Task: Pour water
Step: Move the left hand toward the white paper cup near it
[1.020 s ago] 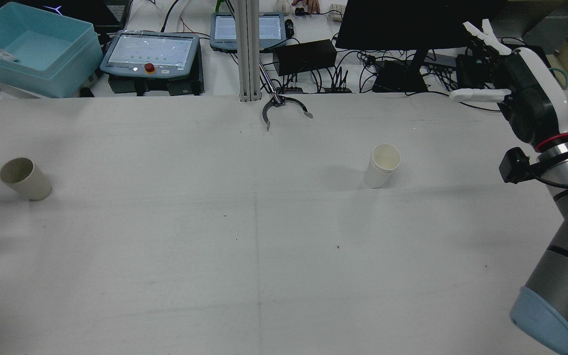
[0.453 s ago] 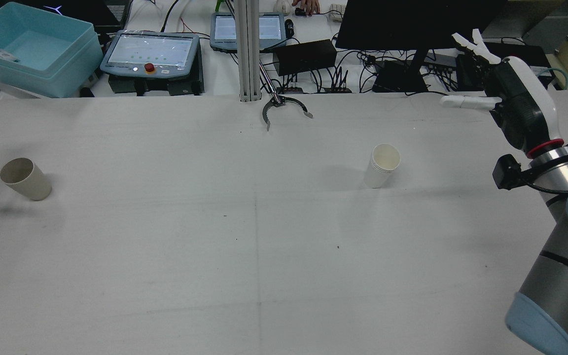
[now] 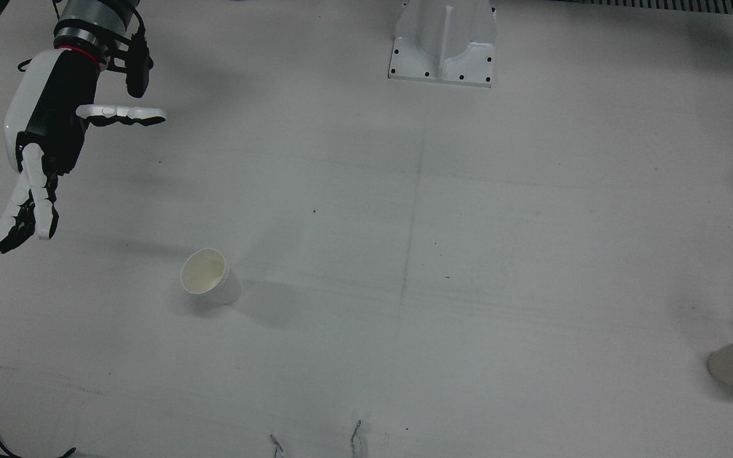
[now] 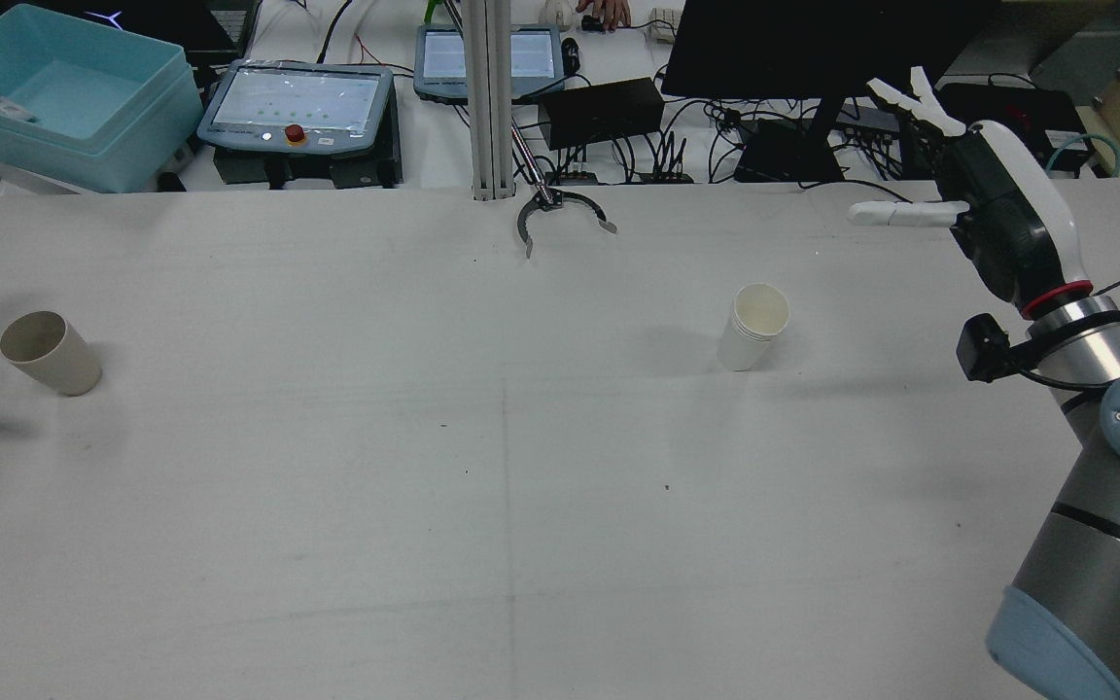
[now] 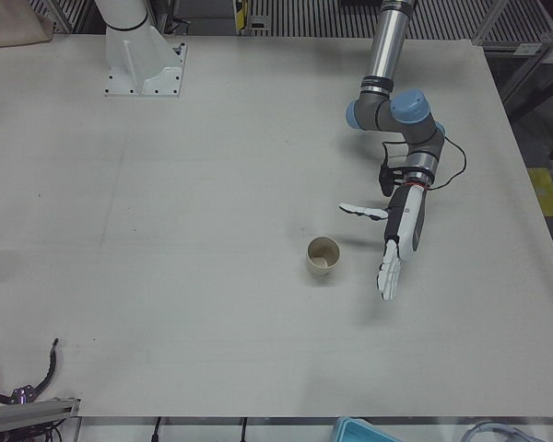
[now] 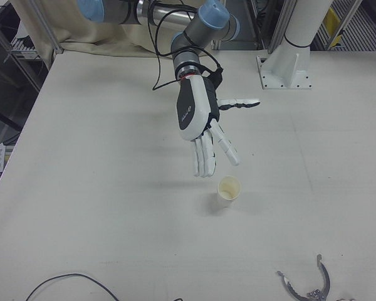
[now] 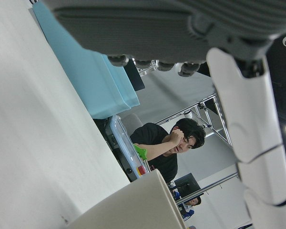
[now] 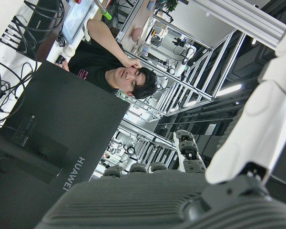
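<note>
A white paper cup (image 4: 754,326) stands upright right of the table's middle; it also shows in the front view (image 3: 209,277) and the right-front view (image 6: 229,191). My right hand (image 4: 997,224) hovers open, fingers spread, above the table and beside and behind this cup (image 6: 200,119), apart from it. A beige cup (image 4: 50,352) stands near the left edge. My left hand (image 5: 401,235) hangs open close beside the beige cup (image 5: 323,257), not touching it. In the left hand view that cup's rim (image 7: 133,205) sits just below the fingers (image 7: 248,119).
A blue bin (image 4: 64,92), two teach pendants (image 4: 297,102), a monitor (image 4: 813,44) and cables line the far edge. A black claw-shaped tool (image 4: 560,214) lies by the post. An arm pedestal (image 3: 443,41) stands on the table. A person sits beyond the table.
The right hand has drifted left toward the white cup's side. The left hand has dropped lower and slid almost out of the rear view's left edge. Both cups stay put.
</note>
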Tool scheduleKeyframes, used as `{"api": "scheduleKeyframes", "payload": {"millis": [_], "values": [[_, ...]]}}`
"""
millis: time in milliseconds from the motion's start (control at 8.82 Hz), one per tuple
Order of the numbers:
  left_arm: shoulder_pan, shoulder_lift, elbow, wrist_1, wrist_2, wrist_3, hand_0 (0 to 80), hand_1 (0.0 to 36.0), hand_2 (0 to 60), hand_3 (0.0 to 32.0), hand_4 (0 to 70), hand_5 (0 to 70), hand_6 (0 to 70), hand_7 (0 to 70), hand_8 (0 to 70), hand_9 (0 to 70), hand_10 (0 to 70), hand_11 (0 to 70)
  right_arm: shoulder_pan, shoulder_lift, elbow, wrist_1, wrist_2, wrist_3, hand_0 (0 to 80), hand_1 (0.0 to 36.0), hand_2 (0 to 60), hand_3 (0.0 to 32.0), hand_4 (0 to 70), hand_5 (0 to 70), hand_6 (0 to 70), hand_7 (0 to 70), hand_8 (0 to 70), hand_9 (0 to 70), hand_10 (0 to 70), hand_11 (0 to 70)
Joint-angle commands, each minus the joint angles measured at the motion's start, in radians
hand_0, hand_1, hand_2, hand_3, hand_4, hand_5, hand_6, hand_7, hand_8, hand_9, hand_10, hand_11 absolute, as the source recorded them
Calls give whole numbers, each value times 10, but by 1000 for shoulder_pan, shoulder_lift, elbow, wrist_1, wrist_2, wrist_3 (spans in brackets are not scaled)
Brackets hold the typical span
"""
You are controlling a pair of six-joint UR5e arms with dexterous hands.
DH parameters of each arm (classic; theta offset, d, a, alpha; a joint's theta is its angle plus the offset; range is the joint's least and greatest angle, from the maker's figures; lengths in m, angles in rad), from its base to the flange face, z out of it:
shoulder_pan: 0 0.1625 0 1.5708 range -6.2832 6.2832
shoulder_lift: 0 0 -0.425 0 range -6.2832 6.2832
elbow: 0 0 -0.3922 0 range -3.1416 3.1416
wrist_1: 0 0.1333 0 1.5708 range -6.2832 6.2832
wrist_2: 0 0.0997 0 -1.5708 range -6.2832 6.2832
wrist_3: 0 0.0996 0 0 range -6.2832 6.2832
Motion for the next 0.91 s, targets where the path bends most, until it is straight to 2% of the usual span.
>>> {"api": "scheduleKeyframes", "payload": {"millis": [0, 227, 567, 793], "values": [[55, -43, 17, 9, 9, 13, 523, 187, 11, 54, 18, 0, 0, 10, 0, 0, 7, 34, -7, 1, 0, 0, 2, -8, 453, 99, 38, 0, 50, 24, 12, 0, 5, 4, 0, 0], [63, -63, 29, 18, 12, 7, 537, 210, 30, 60, 1, 0, 0, 12, 0, 3, 8, 36, -7, -1, 0, 0, 2, -8, 450, 97, 37, 0, 52, 24, 13, 0, 6, 6, 0, 0], [63, -63, 34, 24, 13, 7, 558, 238, 61, 44, 3, 0, 0, 16, 0, 7, 12, 44, -21, -1, -2, 0, 2, -7, 445, 94, 37, 0, 53, 24, 14, 0, 8, 8, 0, 0], [66, -63, 35, 29, 15, 7, 542, 221, 59, 12, 25, 0, 0, 17, 0, 6, 13, 43, -22, 1, -2, 0, 2, -7, 440, 91, 37, 0, 55, 22, 16, 2, 10, 11, 0, 0]]}}
